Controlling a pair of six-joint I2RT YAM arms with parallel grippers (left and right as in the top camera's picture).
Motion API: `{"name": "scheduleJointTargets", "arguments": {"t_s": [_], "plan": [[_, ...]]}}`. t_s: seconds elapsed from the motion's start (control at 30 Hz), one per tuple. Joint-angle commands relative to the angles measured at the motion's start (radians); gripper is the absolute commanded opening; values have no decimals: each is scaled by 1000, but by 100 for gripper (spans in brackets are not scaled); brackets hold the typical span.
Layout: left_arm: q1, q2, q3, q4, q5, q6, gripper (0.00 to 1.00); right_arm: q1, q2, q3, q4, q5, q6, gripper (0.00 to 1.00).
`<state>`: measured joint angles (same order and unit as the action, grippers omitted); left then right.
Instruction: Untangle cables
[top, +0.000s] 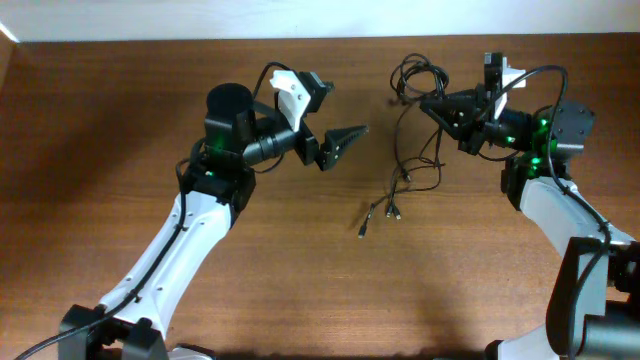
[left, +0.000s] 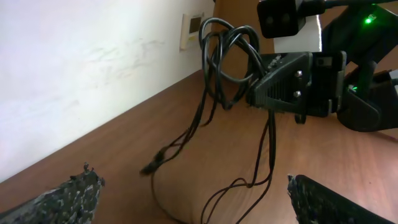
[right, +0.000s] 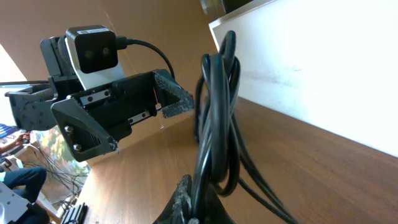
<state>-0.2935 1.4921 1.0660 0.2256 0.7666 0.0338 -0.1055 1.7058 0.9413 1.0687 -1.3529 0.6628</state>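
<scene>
- The right gripper (top: 430, 102) is pinched shut on the cables (right: 217, 124). It holds the knotted clump off the table (top: 300, 290), near the far edge and right of the middle.
- From that clump several strands hang down and trail over the wood toward the table's centre. They end in small plugs (top: 390, 210) lying close together.
- The left gripper (top: 348, 108) is spread as wide as it goes and has nothing in it. It faces the clump from the left and stands clear of it, touching no strand.
- In the left wrist view its two fingers (left: 74, 196) show only at the bottom corners. The tangle hangs in the open space between and beyond them.
- By my reading the step in hand is the hand-over of work. One arm anchors the knot while the other lines up to pick out a loop.
- The next move calls for the left arm to reach in toward the loops just off the right fingertips. It should close on a single strand, not the whole bunch, and draw it away to the left.
- The cords are thin and overlap closely, and I cannot tell which loop runs to which plug. Picking the strand will need care, and a pull on the wrong one could tighten the knot.
</scene>
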Motion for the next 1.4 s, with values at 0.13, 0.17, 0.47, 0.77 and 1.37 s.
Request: {"name": "scheduleJointTargets", "arguments": {"t_s": [0.13, 0.17, 0.47, 0.77, 1.37], "plan": [[-1, -15, 10, 17, 49, 1, 99, 7, 2, 7, 4, -51, 7, 4], [-1, -15, 10, 27, 49, 0, 99, 7, 2, 7, 4, -58, 7, 4], [-10, -15, 10, 57, 108, 1, 99, 7, 2, 7, 4, -84, 6, 4], [-11, -15, 10, 56, 64, 7, 100, 32, 2, 7, -165, -79, 7, 4], [-11, -15, 10, -253, 63, 638, 74, 298, 3, 7, -725, 47, 8, 4]]}}
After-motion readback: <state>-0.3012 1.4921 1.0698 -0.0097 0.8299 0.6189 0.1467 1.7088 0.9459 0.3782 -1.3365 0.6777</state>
